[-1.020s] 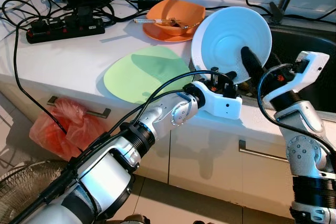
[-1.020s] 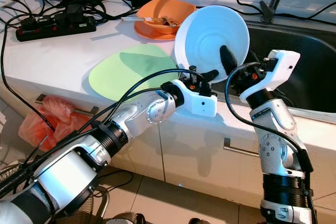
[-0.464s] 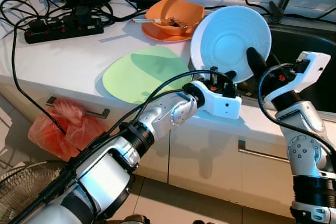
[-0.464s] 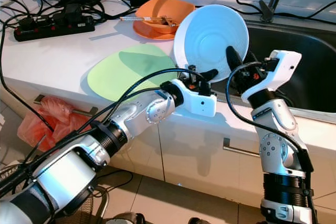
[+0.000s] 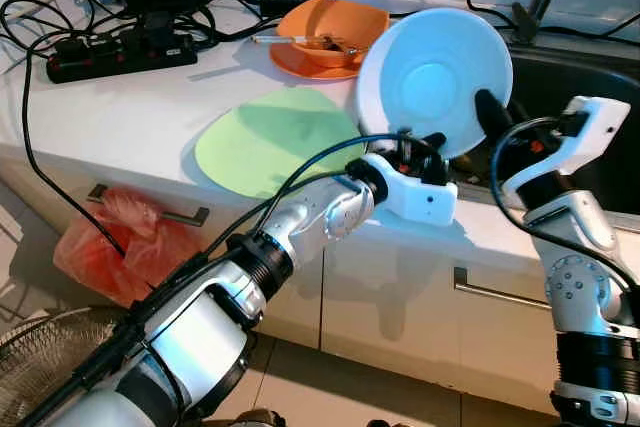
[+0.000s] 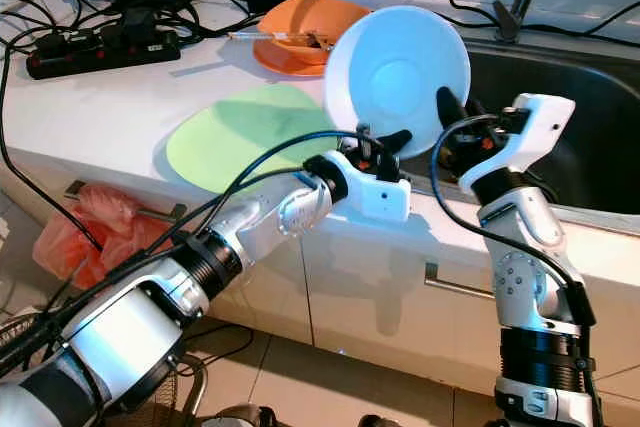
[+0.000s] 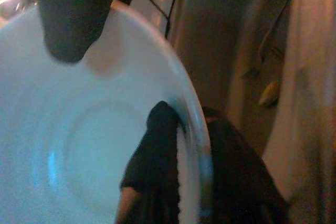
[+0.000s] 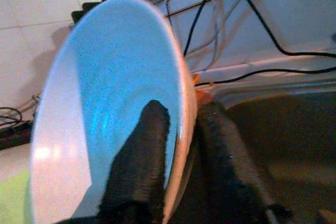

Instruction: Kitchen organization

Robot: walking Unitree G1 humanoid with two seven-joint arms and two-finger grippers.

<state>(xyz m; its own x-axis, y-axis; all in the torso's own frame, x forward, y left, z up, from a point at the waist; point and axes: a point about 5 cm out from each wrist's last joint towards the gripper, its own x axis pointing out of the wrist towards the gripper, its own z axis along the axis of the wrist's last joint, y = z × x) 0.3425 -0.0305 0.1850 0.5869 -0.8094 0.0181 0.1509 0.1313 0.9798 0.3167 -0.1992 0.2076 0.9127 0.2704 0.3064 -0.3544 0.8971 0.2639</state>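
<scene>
A white bowl (image 5: pixel 435 82) is held up on edge above the rim of the white surface (image 5: pixel 130 107), just where the dark sink (image 5: pixel 590 127) begins, its hollow facing the camera. Both claws grip it. The right claw (image 5: pixel 490 117) is clamped on the bowl's lower right rim, 1 black finger (image 8: pixel 139 166) inside the hollow and the other behind the wall. The left claw (image 7: pixel 181 150) pinches the lower rim in the same way, with 1 finger (image 7: pixel 157 150) inside and 1 behind.

On the surface to the left of the bowl lies a flat green plate (image 5: pixel 270 137). Behind it stands an orange bowl (image 5: pixel 335 27) on an orange plate, with a utensil (image 5: pixel 300 40) across it. A black power strip (image 5: pixel 125 52) and tangled cables (image 5: pixel 40 22) sit at the far left. A red plastic bag (image 5: pixel 115 242) hangs at a drawer handle below.
</scene>
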